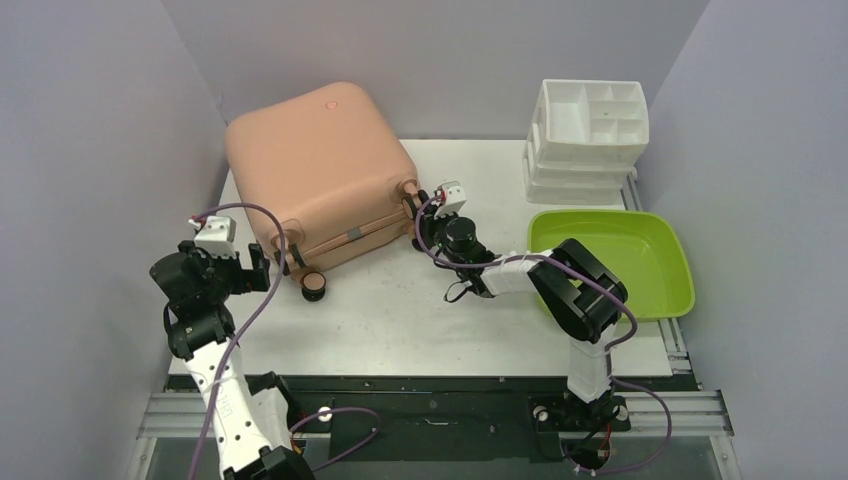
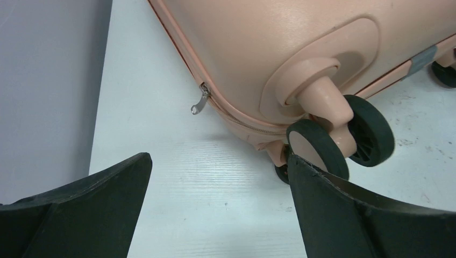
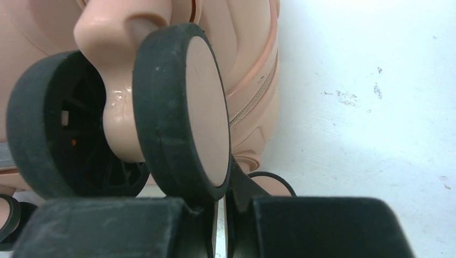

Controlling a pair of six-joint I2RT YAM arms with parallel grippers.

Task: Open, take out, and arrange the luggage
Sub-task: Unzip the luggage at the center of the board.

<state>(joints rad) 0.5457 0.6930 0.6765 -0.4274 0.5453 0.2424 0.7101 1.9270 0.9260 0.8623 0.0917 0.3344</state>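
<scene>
Luggage (image 1: 318, 175): zipped closed, rear left of the table (image 1: 400, 320).
My left gripper (image 2: 220, 166): spread wide near the zipper pull (image 2: 200, 102).
My right gripper (image 3: 220, 212): pressed together by a caster wheel (image 3: 183, 113).
Left to do: opening, unpacking, arranging.

- At the far left of the white worktop (image 1: 400, 320): salmon-pink hard-shell luggage (image 1: 315, 175), lying flat, wheeled end toward the near edge.
- In the far right corner: stacked white plastic compartmented organizer (image 1: 590, 125).
- Directly before that organizer, along the right edge: lime-green plastic tray (image 1: 630, 255).
- Just before the luggage's near left corner: left claw (image 2: 218, 161), small metal zipper pull (image 2: 200, 102) beyond it to the left, dark left-corner caster wheel (image 2: 317, 150) beside its right finger.
- At the luggage's near right corner, between luggage and tray: right claw (image 3: 221, 209), close up against the right-corner caster wheel (image 3: 183, 107).
</scene>
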